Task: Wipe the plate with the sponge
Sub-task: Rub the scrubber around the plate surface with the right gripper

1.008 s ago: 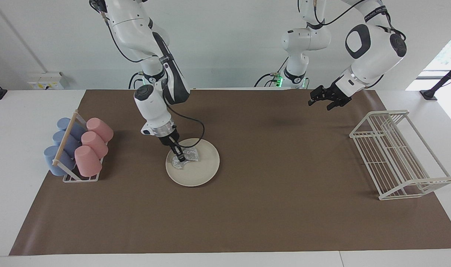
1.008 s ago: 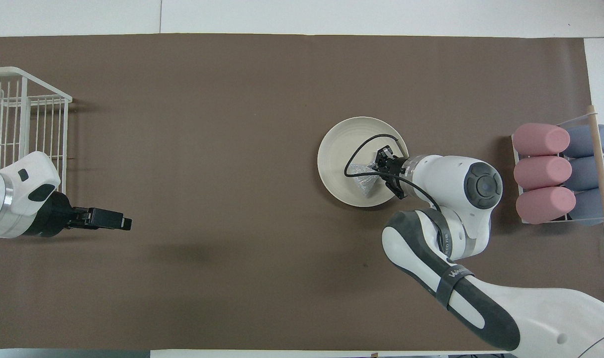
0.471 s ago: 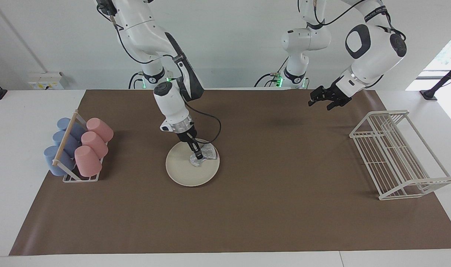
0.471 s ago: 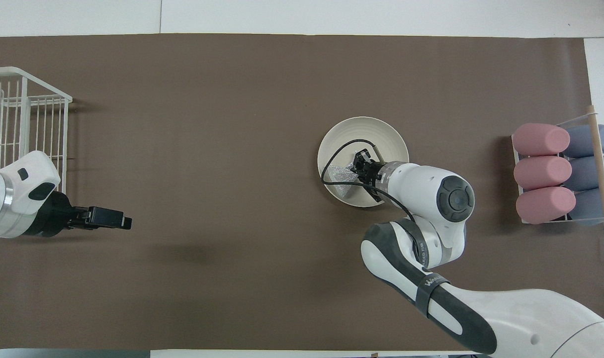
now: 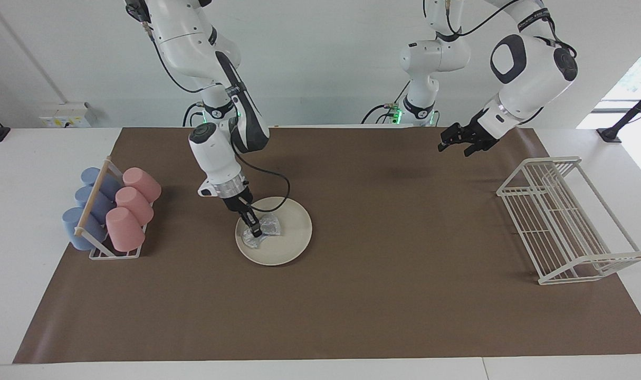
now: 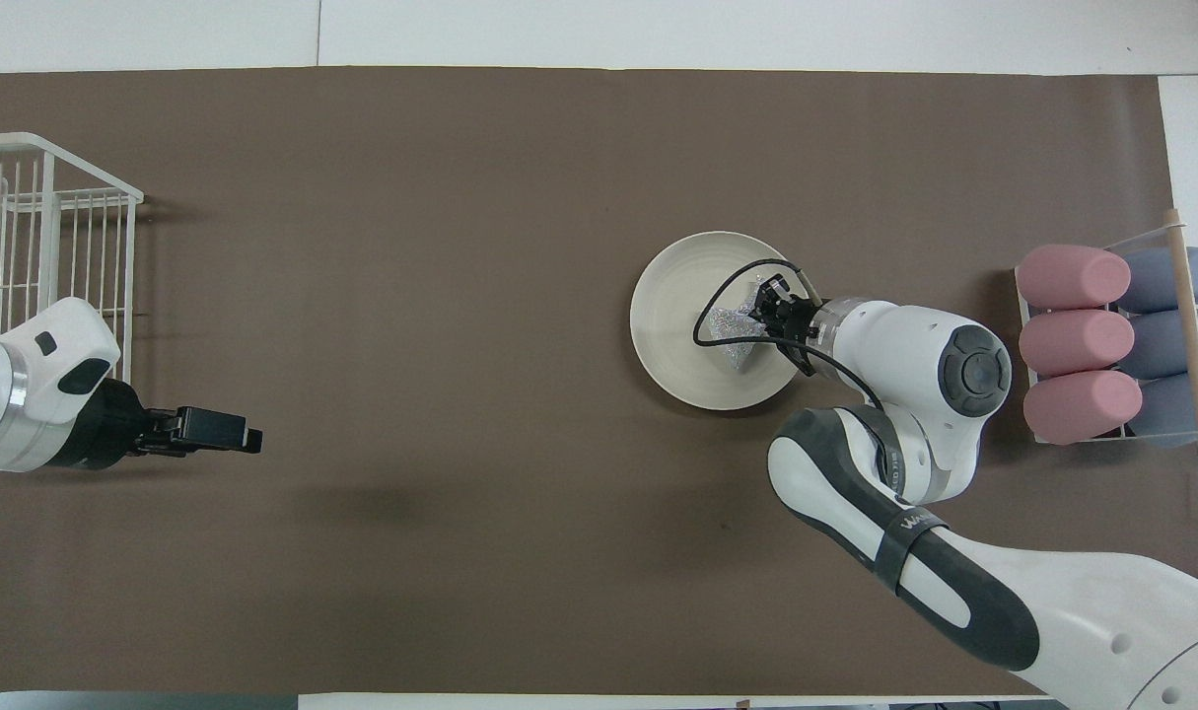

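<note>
Right pincer (image 5: 255,230): fingertips pinched together on the sponge (image 5: 262,232), pressing it onto the plate (image 5: 288,237); in the overhead view the pincer (image 6: 771,311) sits at the plate's edge toward the cup rack.
Sponge: crumpled silvery pad (image 6: 737,330) lying on the plate, centre-left of the facing view, on the part toward the right arm's end.
Plate: flat on the brown mat (image 5: 352,295); its bare area (image 6: 672,316) is toward the left arm's end.
Left pincer (image 5: 460,142): jaws spread wide, holding nothing, up in the air over the mat in the upper right of the facing view; this arm waits. Overhead view shows it (image 6: 214,434) at lower left.
Surface: white, covered by the mat.
Cup rack (image 5: 112,253): pink cups (image 5: 130,208) and blue cups (image 5: 88,208) lying on their sides, left of the facing view.
Wire rack (image 5: 563,221): white, right of the facing view.
Room: plain pale wall (image 5: 325,63) at top.
</note>
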{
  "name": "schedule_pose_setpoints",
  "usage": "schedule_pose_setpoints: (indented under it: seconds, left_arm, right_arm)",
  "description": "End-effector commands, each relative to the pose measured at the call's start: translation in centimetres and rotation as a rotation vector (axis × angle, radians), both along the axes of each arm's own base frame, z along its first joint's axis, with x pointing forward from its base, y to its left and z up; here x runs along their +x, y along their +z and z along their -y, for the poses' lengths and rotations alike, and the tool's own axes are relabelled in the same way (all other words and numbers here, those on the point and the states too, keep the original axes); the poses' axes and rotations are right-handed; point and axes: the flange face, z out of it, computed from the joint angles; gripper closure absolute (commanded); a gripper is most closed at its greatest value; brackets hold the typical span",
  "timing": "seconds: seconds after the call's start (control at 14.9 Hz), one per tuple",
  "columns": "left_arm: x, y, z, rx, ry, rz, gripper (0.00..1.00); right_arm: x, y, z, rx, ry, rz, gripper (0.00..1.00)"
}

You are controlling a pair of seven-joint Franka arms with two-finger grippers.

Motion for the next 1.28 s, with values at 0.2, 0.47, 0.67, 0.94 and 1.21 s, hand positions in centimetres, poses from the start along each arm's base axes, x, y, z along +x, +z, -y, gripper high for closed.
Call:
schedule_pose_setpoints:
  seconds: [0.2, 0.47, 0.67, 0.94, 1.21]
  left_arm:
    - [0.6, 0.2, 0.4, 0.029, 0.013, 0.012, 0.00]
    - [0.6, 0.2, 0.4, 0.029, 0.013, 0.012, 0.00]
    - [0.5, 0.2, 0.5, 0.031, 0.020, 0.008, 0.00]
    - [0.5, 0.2, 1.2, 0.034, 0.026, 0.006, 0.00]
    - [0.5, 0.2, 1.2, 0.032, 0.031, 0.005, 0.00]
  right_arm:
    - [-3.9, -3.3, -8.7, 0.083, -0.133, -0.148, 1.00]
    - [-4.1, -3.2, -9.5, 0.096, -0.163, -0.158, 1.00]
    - [-2.7, -1.5, -10.0, 0.111, -0.163, -0.142, 1.00]
    - [-0.2, 5.1, -13.6, 0.111, -0.201, -0.264, 1.00]
    - [1.4, 14.8, -16.4, 0.071, -0.292, -0.326, 1.00]
